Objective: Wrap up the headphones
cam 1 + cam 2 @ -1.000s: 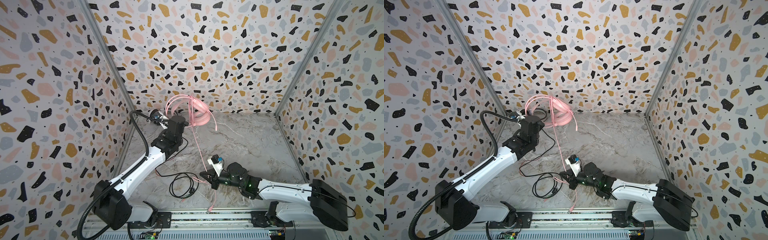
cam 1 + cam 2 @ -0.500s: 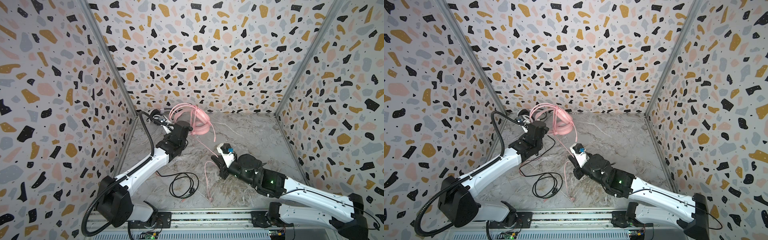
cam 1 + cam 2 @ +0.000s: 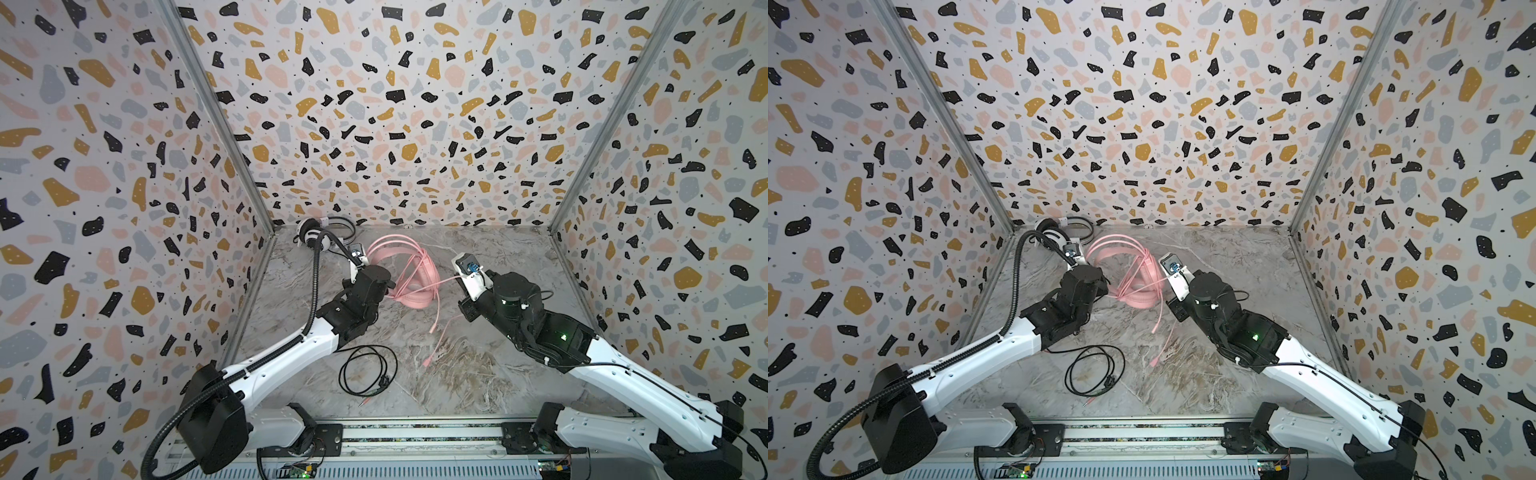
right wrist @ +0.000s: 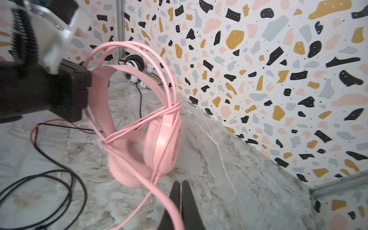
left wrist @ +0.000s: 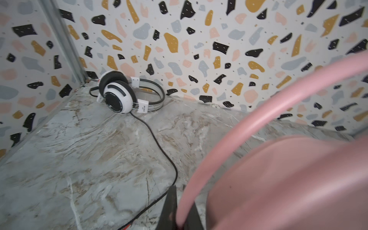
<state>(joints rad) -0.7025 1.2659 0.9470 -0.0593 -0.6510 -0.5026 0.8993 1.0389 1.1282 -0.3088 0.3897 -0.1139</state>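
The pink headphones (image 3: 411,278) (image 3: 1138,282) hang low over the marble table near the back middle, and their pink cable (image 4: 159,111) is looped several times round the band and cups. My left gripper (image 3: 388,286) (image 5: 182,199) is shut on the pink headband. My right gripper (image 3: 457,279) (image 4: 180,182) is just right of the cups, shut on the pink cable, and the loose end trails onto the table (image 3: 428,361). The white-and-black headphones (image 3: 316,237) (image 5: 117,93) lie in the back left corner with their thin black cable (image 3: 365,370) coiled near the front.
Speckled walls close in the left, back and right sides. The black cable (image 5: 159,147) runs along the table under my left arm. A metal rail (image 3: 415,434) crosses the front edge.
My left gripper has lowered the pink headphones toward the table. My right gripper has swung from the front middle back and to the right, drawing the pink cable with it.
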